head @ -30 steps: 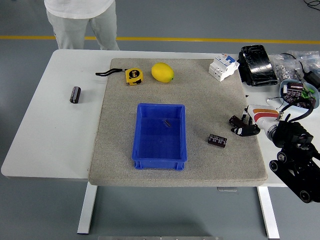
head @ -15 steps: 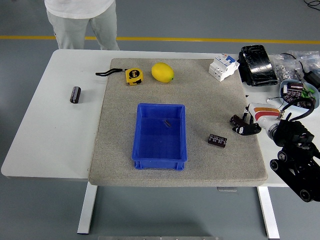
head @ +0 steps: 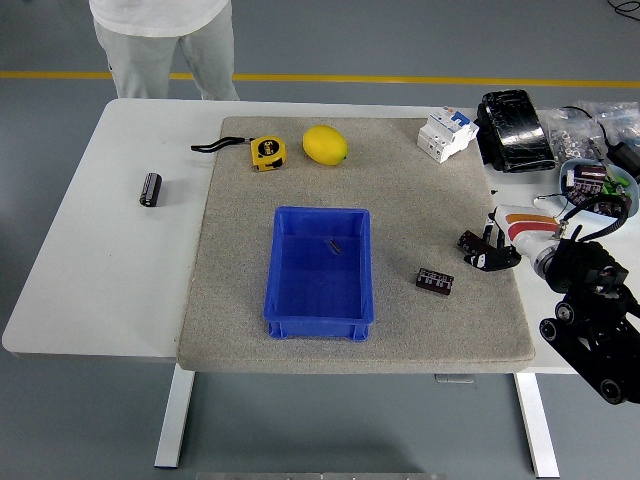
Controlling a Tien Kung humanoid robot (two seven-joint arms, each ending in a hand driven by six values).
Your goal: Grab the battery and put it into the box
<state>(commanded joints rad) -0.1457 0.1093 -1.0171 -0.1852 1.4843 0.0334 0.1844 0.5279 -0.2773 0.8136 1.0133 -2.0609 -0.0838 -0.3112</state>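
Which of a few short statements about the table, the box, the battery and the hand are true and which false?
1. The blue box sits on the grey mat. True.
2. The battery lies inside the box. False: it lies on the mat, right of the box.
3. The right hand holds the battery. False: it is apart from it, holding nothing.
4. The lemon is beside the tape measure. True.
5. A black cylinder lies on the bare table, left of the mat. True.

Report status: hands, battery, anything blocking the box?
Right hand nearly closed, empty, at the mat's right edge. Left arm out of view. Battery lies on the mat, untouched, between hand and blue box. Path clear.
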